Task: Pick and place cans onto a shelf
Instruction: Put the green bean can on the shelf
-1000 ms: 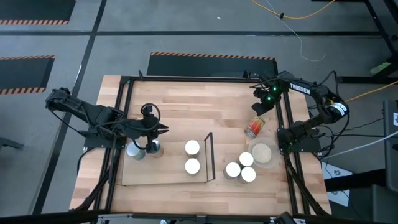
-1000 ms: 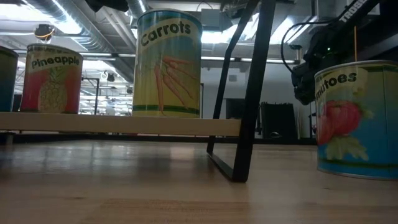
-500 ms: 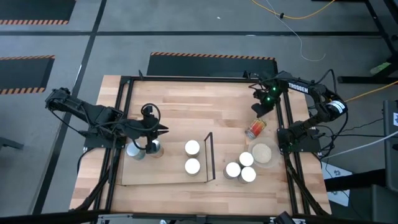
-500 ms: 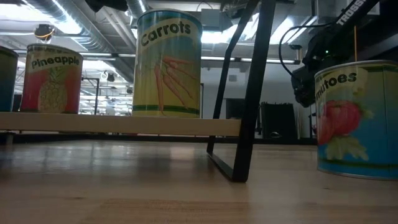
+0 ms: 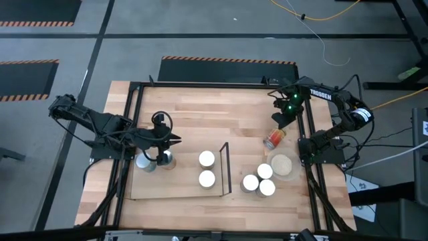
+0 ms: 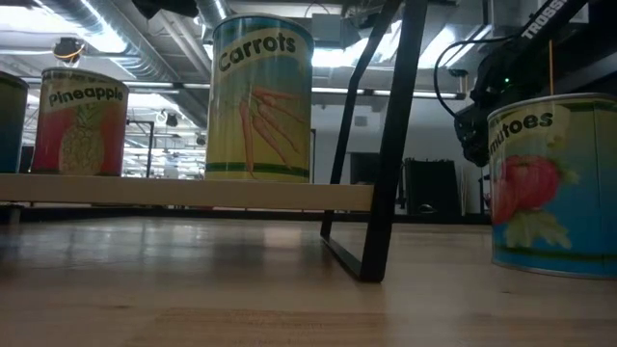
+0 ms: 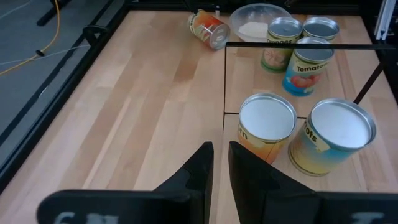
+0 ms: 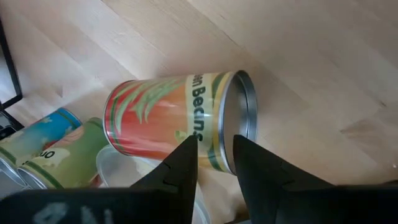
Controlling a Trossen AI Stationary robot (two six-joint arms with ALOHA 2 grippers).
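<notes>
The right jaws [image 8: 213, 155], slightly spread and empty, hover just above a green bean can [image 8: 177, 118] lying on its side on the counter [image 5: 200, 114]; they should widen and straddle its round body squarely before closing.

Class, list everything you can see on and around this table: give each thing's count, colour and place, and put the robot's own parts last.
Cans on the shelf: four; two white-topped at and near the black frame, two at the left end under the left gripper.
Upright cans off the shelf: three, white-topped, clustered at.
Green beans can: one, red and yellow, lying on its side beside the dish.
Dish: one, beige, near the right edge.
Table: one, planked wood.
Left gripper: dark, above the shelf's left end.
Right gripper: dark, above the fallen can.
</notes>
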